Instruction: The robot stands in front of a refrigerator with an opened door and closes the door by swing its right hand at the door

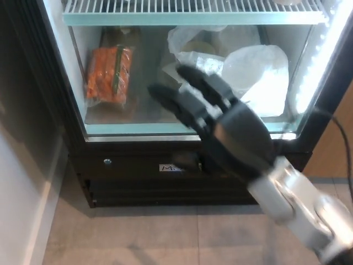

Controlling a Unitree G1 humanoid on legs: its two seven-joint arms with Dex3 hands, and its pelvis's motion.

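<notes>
The refrigerator fills the view, its black base carrying a small nameplate. Its glass door lies flat against the cabinet front, and the lit inside shows through it. My right hand hangs blurred in front of the door's lower middle. The hand is open, its fingers spread and pointing up-left, holding nothing. I cannot tell whether it touches the glass. The silver forearm enters from the lower right. My left hand does not show.
Behind the glass lie an orange packet on the left and white bags on the right, under a wire shelf. A white wall stands left, a wooden panel right, grey floor tiles below.
</notes>
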